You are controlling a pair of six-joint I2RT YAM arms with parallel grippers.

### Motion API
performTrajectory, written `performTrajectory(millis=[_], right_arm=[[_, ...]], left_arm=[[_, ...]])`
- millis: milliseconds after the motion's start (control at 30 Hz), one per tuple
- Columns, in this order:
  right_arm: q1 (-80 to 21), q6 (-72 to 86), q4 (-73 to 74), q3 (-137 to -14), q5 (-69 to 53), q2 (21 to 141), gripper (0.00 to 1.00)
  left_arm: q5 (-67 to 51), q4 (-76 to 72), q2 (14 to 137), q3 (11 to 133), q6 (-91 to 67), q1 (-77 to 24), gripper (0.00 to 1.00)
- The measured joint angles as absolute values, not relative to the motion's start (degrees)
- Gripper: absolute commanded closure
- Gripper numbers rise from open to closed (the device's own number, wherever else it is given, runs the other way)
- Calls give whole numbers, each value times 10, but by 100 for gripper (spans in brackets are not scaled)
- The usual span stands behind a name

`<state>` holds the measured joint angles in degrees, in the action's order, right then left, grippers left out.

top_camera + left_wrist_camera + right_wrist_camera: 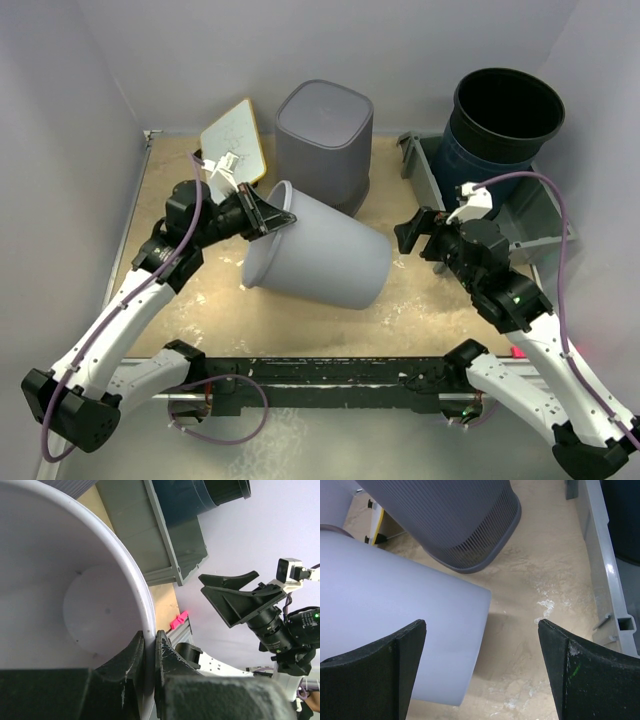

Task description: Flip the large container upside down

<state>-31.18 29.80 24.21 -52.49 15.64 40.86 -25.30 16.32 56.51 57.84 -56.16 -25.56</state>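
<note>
The large pale-grey plastic container (320,255) lies on its side in the middle of the tan counter (430,310). Its open mouth faces the left arm and its flat base points toward the right arm. The left gripper (262,215) is clenched on the rim at the upper part of the mouth. The left wrist view shows one finger inside the wall and one outside, with the thin edge pinched between them. The right gripper (410,235) is released, with its fingers spread wide. It hovers just beside the base end and seems not to touch it. In its own wrist view the container's side fills the left half and bare counter shows between the fingers.

Behind the container stands a dark grey ribbed bin (325,135), near its upper side. A dark blue round tub (505,110) sits in a grey tray (540,215) off to the right.

The turn looks about half done: the container is tipped over but not yet inverted. The next move likely calls for swinging the base up and over while the pinched rim goes down toward the counter, until the mouth rests flat. The right gripper could lift or push the base end to help. The ribbed bin stands near the path, so the swing should lean toward the near side. The pinch on the thin rim could slip as the weight shifts.
</note>
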Motion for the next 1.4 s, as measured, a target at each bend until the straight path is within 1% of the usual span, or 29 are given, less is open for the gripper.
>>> performTrajectory(millis=[33, 100, 167, 300, 367, 500, 633, 733, 833, 900, 967, 1033, 1067, 1133, 1267, 1400], right_arm=[[-312, 298, 245, -525, 156, 409, 5], [-312, 300, 246, -525, 156, 409, 5], [-312, 303, 248, -525, 155, 409, 5], [-312, 310, 254, -525, 148, 416, 5], [-312, 316, 260, -525, 138, 421, 4], [-312, 332, 274, -525, 105, 436, 2], [-312, 357, 281, -524, 57, 448, 1], [-312, 382, 280, -513, 18, 458, 1], [-312, 410, 275, -478, -13, 456, 1], [-312, 432, 270, -452, -29, 453, 2], [-312, 452, 270, -435, -40, 448, 2], [-312, 467, 265, -427, -44, 439, 2], [-312, 475, 263, -424, -46, 433, 3], [-312, 485, 257, -418, -49, 419, 3], [-310, 501, 251, -406, -49, 393, 4], [-307, 503, 232, -388, -53, 369, 6]], left_arm=[[-256, 152, 564, 568, -560, -256, 100], [-258, 140, 564, 553, -554, -256, 90], [-256, 144, 564, 545, -540, -256, 78], [-237, 188, 575, 544, -493, -256, 64], [-222, 214, 584, 544, -471, -256, 53], [-184, 275, 602, 556, -429, -256, 47], [-148, 322, 612, 598, -390, -257, 46], [-120, 351, 617, 627, -366, -263, 47], [-92, 375, 623, 645, -350, -284, 47], [-68, 392, 629, 655, -342, -311, 50], [-43, 405, 639, 664, -334, -345, 58], [-22, 415, 649, 670, -331, -371, 68], [-15, 418, 654, 671, -331, -381, 74], [-7, 416, 662, 673, -333, -389, 82], [-4, 413, 663, 675, -335, -390, 92], [-4, 408, 662, 676, -339, -390, 99]])
